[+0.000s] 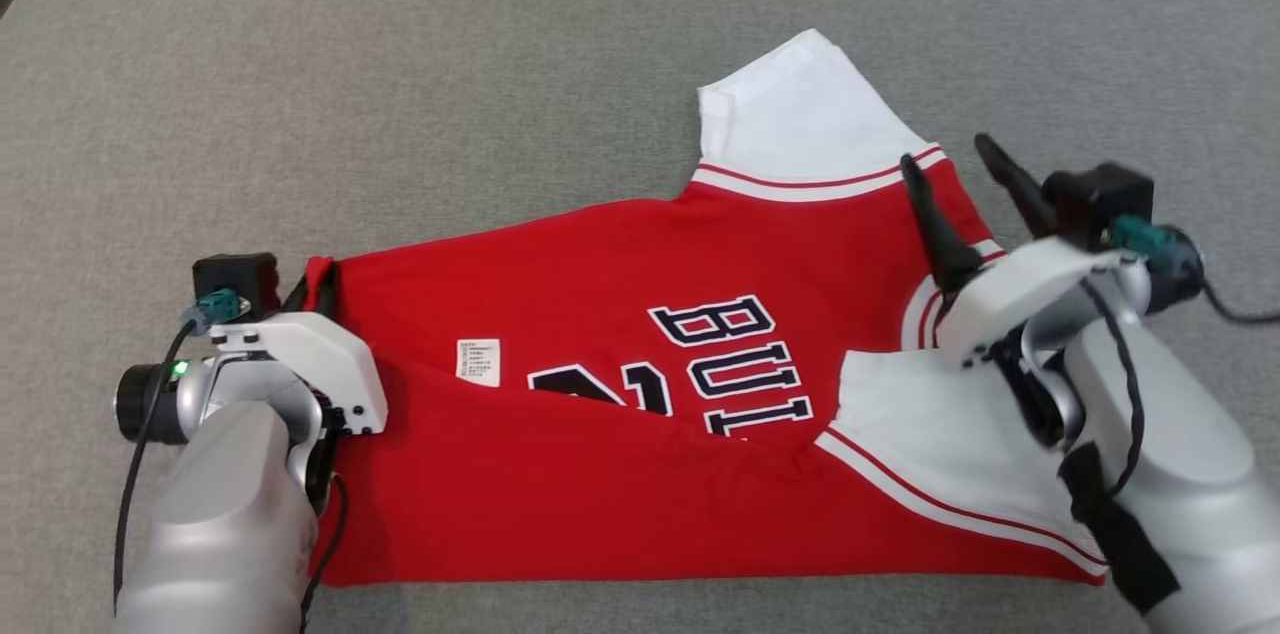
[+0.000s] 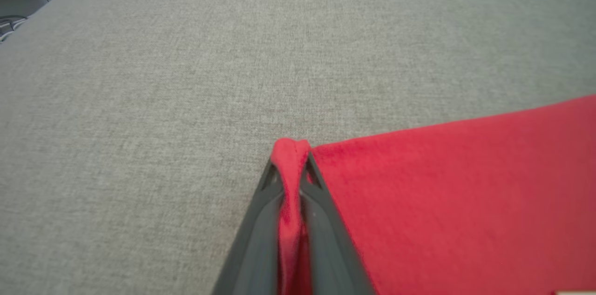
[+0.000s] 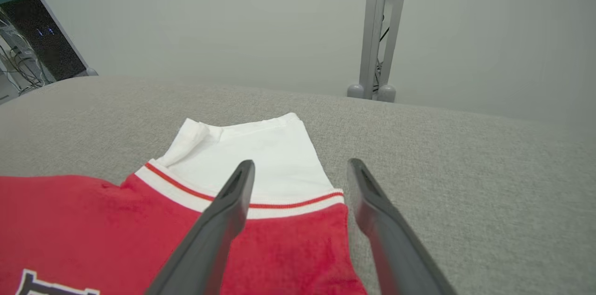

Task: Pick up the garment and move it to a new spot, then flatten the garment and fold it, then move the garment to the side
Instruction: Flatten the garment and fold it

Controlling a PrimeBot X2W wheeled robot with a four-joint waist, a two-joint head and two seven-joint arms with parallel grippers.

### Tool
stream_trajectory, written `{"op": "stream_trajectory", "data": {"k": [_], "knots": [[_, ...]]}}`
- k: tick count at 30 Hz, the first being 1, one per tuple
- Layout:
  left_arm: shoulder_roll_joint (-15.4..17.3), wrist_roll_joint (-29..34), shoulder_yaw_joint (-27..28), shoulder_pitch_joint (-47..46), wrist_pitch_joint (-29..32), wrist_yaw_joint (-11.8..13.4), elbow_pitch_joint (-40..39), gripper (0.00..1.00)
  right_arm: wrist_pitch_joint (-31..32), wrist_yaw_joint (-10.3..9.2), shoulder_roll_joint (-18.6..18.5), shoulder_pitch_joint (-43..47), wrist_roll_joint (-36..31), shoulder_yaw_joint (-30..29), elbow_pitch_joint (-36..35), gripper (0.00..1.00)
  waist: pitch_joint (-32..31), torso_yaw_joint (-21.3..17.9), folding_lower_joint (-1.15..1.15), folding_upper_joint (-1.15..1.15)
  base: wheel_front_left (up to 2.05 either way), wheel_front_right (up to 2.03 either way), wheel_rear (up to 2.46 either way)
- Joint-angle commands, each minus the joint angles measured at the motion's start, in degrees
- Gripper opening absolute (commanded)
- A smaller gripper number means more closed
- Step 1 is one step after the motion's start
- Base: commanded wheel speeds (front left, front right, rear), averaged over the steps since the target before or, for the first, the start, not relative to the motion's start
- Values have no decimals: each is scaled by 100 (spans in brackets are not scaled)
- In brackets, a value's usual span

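**Head view.** Noted shirt [image 1: 620, 314], red with white sleeves, flat on grey padded surface [image 1: 400, 94], centre to right of view. Long axis across view: hem toward robot's left, shoulders toward right. Far sleeve [image 1: 800, 109] pointing away from robot; near sleeve [image 1: 940, 434] lying by right forearm. Near edge folded up on a slant, covering part of dark lettering [image 1: 735, 359]; white label [image 1: 478, 360] just above that fold. Left claw [image 1: 315, 279] at hem's far corner. Right claw [image 1: 943, 151] above far shoulder, fingers spread wide, nothing between them.

**Left wrist view.** Fingers [image 2: 326, 220] closed tight on a pinch of red hem corner, cloth bulging past tips. Rest of shirt spreading to right, flat on surface.

**Right wrist view.** Spread fingers [image 3: 219, 220] holding nothing, aimed along far sleeve. Cuff end toward grey post [image 3: 375, 30] beyond surface's edge.
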Motion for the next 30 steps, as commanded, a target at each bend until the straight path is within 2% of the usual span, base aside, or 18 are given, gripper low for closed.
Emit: {"op": "stream_trajectory", "data": {"k": [1,14,20,30], "knots": [[7,19,-9,-75,-7,0,36,0,60,-1,-25,-105,54,19,42,100,56,81,0,0,0,0,0],[-219,-41,-500,-448,-400,-92,-194,0,1974,0,-452,-1955,511,396,1192,100,477,909,0,0,0,0,0],[-233,-607,-1127,-461,-424,-240,-470,0,2502,-1,-598,-2492,546,764,1563,100,678,1186,0,0,0,0,0],[-242,-1466,-2185,-532,-437,119,-893,0,2805,-1,-654,-2914,571,1022,2204,100,917,1374,0,0,0,0,0]]}}
